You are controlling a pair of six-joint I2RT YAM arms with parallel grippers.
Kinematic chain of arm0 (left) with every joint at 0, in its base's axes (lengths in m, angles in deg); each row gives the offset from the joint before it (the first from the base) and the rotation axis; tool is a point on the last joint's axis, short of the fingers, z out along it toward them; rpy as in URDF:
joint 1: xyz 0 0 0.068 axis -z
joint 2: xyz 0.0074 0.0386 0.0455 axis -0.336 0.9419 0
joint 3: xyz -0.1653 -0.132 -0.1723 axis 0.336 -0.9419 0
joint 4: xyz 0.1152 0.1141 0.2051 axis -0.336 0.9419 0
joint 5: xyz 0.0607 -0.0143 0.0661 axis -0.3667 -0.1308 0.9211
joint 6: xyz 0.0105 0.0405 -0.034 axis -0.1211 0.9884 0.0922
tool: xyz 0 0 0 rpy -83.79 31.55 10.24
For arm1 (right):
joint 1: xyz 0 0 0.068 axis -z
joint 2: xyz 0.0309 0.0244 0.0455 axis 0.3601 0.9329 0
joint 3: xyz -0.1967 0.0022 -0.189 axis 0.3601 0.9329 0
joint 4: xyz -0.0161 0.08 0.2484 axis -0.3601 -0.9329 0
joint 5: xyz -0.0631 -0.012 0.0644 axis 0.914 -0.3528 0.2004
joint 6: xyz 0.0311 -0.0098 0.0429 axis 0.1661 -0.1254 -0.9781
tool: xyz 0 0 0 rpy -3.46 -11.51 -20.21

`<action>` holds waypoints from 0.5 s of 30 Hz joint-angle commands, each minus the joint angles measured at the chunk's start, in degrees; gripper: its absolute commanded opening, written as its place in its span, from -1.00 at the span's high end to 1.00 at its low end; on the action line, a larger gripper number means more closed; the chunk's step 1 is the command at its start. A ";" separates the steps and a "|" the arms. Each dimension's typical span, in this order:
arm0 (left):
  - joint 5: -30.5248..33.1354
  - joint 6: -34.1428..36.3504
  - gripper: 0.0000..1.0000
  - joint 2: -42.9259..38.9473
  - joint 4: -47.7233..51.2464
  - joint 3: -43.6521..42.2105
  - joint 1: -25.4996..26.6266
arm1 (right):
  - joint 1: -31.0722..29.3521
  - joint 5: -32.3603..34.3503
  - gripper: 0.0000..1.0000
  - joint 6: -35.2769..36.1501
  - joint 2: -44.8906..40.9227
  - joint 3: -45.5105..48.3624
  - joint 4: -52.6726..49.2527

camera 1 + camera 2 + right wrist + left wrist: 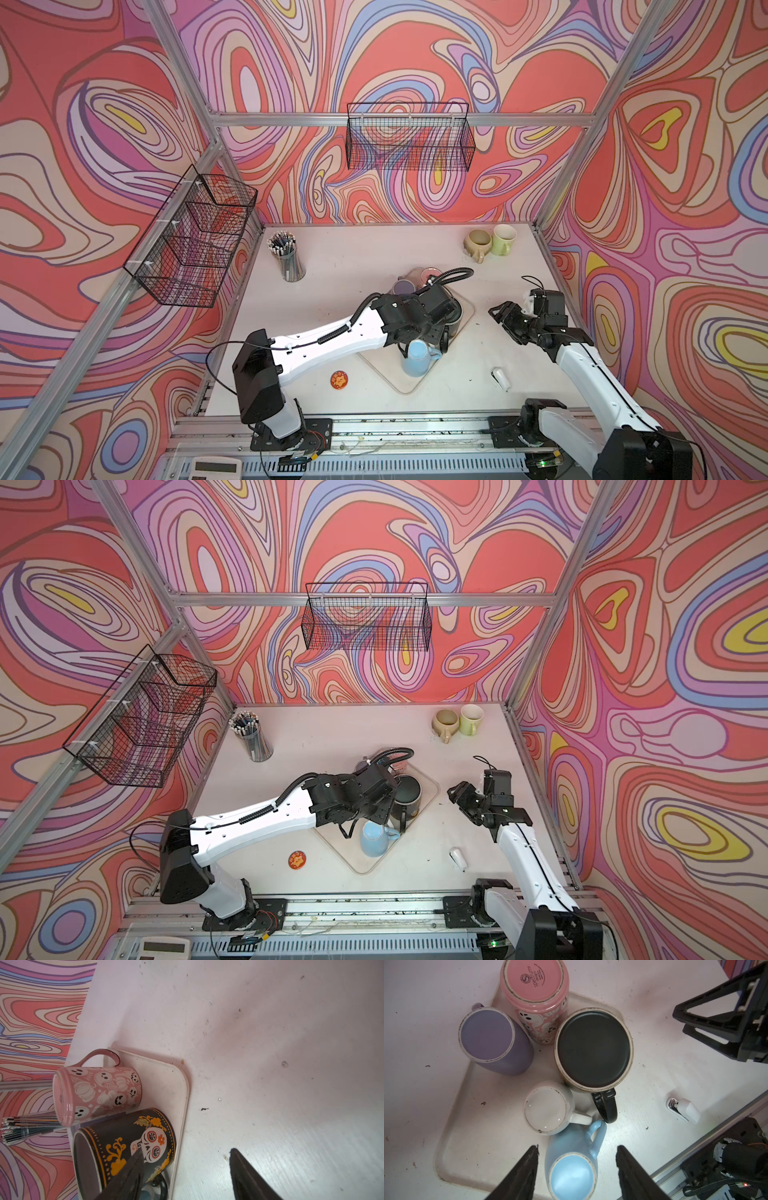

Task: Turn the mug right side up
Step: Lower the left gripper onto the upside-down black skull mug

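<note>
Left gripper [577, 1147]: jaws apart, held above the mugs, nothing gripped. Blue mug sits base-up on the near corner of the tray [471, 1130], with the white mug [546, 1109] just beside it. Black mug [593, 1049], purple mug [485, 1034] and pink mug [533, 978] are further back, all base-up on the same tray. Right gripper [187, 1150]: jaws apart, empty, over the table [270, 1043] beside the tray's right edge. Beige mug [478, 241] and green mug [503, 237] stand upright side by side, back right.
</note>
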 commanded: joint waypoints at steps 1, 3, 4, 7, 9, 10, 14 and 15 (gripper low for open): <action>0.87 -2.34 -0.17 4.07 3.70 3.82 1.33 | 0.61 -2.11 -0.35 -0.03 1.13 1.12 3.40; 0.78 -2.95 -0.12 6.39 4.41 5.67 1.76 | 0.61 -0.96 -0.35 -0.11 0.81 1.77 4.12; 0.71 -3.19 -0.10 7.41 4.46 6.50 2.00 | 0.61 -0.43 -0.35 -0.05 0.52 2.03 4.35; -0.39 -3.91 0.00 10.27 5.22 8.71 2.15 | 0.67 0.76 -0.35 0.13 0.21 2.66 4.96; -1.10 -4.24 0.08 12.22 6.21 10.38 2.19 | 0.70 0.69 -0.36 0.13 0.44 3.11 5.78; -1.42 -4.37 0.13 13.37 6.64 11.21 2.26 | 0.65 0.47 -0.36 0.13 0.68 3.36 6.27; -1.54 -4.59 0.17 16.69 8.02 14.22 2.65 | 0.78 -0.21 -0.35 0.28 2.07 4.30 8.29; -1.80 -4.64 0.18 17.41 8.02 14.74 2.68 | 0.78 -0.48 -0.36 0.36 2.50 4.56 8.72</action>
